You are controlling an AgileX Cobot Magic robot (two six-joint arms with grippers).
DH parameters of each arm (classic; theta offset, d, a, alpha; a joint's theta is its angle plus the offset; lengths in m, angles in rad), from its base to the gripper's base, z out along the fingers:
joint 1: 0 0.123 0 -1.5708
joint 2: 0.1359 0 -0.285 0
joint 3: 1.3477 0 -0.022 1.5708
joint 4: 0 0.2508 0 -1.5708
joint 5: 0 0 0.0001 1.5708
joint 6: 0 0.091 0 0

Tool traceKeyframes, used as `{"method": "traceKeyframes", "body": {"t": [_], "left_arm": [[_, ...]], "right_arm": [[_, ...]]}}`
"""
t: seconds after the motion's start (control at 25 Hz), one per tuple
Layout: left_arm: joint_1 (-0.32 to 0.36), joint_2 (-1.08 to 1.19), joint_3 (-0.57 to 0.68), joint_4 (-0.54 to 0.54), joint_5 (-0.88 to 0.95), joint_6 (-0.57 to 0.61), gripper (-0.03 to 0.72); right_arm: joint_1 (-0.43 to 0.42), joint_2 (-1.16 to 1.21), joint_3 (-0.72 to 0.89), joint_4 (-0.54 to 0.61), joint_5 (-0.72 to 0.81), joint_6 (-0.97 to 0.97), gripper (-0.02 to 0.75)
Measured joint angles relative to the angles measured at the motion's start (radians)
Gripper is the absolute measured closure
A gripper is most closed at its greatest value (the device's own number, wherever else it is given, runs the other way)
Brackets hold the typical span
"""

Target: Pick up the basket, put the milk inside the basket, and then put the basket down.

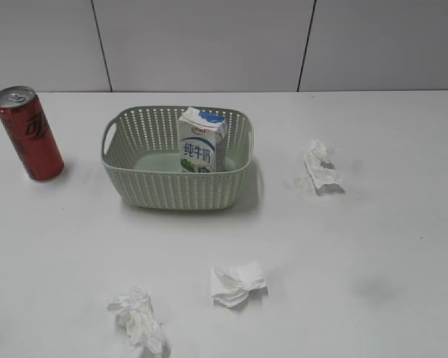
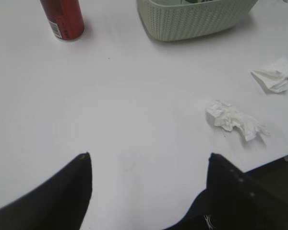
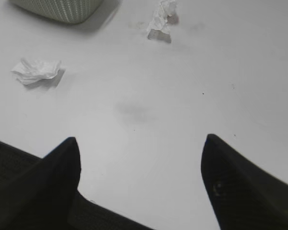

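The pale green basket [image 1: 172,186] stands on the white table, left of centre. The milk carton [image 1: 201,143] stands upright inside it, white with a blue top. In the left wrist view the basket [image 2: 197,21] shows at the top edge; in the right wrist view only a basket corner [image 3: 62,9] shows at the top left. My left gripper [image 2: 150,157] is open and empty over bare table near the front edge. My right gripper [image 3: 141,140] is open and empty over bare table. Neither gripper appears in the exterior view.
A red soda can [image 1: 28,133] stands left of the basket; it also shows in the left wrist view [image 2: 62,18]. Crumpled tissues lie at front left [image 1: 138,319], front centre [image 1: 237,283] and right [image 1: 319,165]. The table's front edge [image 2: 278,160] is close to both grippers.
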Motion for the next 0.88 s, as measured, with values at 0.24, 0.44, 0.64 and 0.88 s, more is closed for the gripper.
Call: {"method": "traceKeyframes", "body": {"t": [0.24,0.44,0.64,0.88], "left_arm": [[0.0,-0.014,0.018,-0.026,-0.001,0.042,0.131],[0.0,-0.014,0.018,-0.03,-0.001,0.051,0.131],[0.0,-0.014,0.018,-0.031,-0.001,0.052,0.136],[0.0,-0.014,0.018,-0.031,-0.001,0.052,0.137]], "right_arm": [[0.0,0.0,0.001,0.0,-0.01,-0.001,0.162],[0.0,0.0,0.001,0.001,-0.012,-0.002,0.192],[0.0,0.0,0.001,0.002,-0.012,-0.002,0.197],[0.0,0.0,0.001,0.002,-0.012,-0.002,0.197]]}}
